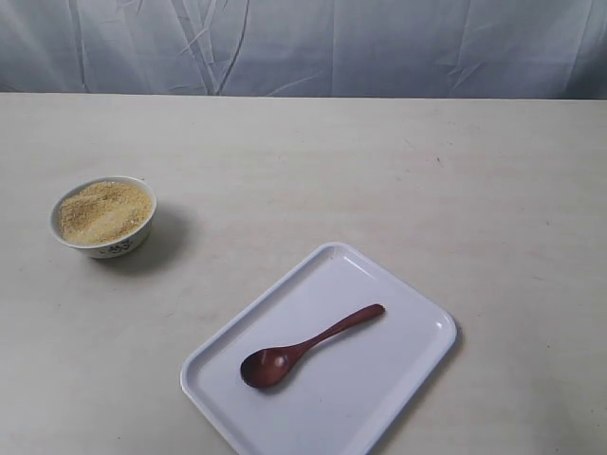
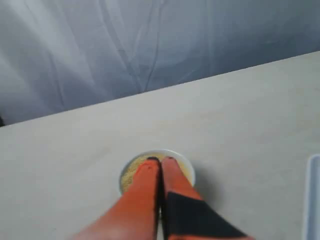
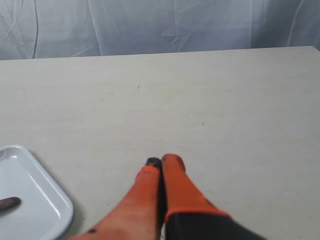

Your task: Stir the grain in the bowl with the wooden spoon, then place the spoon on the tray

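The dark wooden spoon [image 1: 305,347] lies on the white tray [image 1: 398,370], scoop toward the near left, handle toward the far right. At the left of the table stands the small white bowl [image 1: 104,217], filled with yellow-tan grain [image 1: 104,210]. Neither arm shows in the exterior view. In the left wrist view my left gripper [image 2: 160,160] is shut and empty, its orange fingers in front of the bowl [image 2: 186,166] and grain [image 2: 131,172]. My right gripper [image 3: 161,161] is shut and empty above bare table, with the tray's corner [image 3: 35,200] and the spoon's handle tip [image 3: 9,202] off to one side.
The pale table [image 1: 379,180] runs back to a wrinkled grey-white cloth backdrop [image 1: 303,47]. A sliver of the tray's rim [image 2: 314,200] shows at the edge of the left wrist view.
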`<state>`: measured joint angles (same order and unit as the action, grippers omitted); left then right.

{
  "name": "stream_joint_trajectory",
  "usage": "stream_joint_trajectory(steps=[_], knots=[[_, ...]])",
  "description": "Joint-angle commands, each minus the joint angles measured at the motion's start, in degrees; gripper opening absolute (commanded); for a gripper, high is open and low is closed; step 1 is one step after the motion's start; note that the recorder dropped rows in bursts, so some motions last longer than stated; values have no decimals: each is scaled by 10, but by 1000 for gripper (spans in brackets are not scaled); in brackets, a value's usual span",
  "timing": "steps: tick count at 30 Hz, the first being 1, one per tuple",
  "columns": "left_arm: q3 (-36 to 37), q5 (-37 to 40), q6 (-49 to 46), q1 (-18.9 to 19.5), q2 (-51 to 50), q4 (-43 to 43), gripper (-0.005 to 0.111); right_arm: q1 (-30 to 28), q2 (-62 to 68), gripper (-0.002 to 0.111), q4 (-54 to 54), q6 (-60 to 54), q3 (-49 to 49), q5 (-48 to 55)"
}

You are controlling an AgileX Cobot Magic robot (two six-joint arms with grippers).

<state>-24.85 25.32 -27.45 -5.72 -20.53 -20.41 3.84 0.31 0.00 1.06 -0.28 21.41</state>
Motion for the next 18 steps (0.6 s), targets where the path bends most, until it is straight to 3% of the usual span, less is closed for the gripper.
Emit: stream_joint_trajectory(steps=[1, 7, 13, 15, 18], knots=[[73, -87, -1, 23, 76, 42, 0, 2, -3, 0, 3, 0, 3, -8], [172, -167, -1, 23, 169, 89, 0, 2, -3, 0, 3, 0, 3, -8], [249, -167, -1, 23, 205, 161, 0, 2, -3, 0, 3, 0, 3, -8], [249, -120, -1, 23, 205, 163, 0, 2, -3, 0, 3, 0, 3, -8], [249, -116, 1, 23, 205, 163, 0, 2, -3, 0, 3, 0, 3, -8]])
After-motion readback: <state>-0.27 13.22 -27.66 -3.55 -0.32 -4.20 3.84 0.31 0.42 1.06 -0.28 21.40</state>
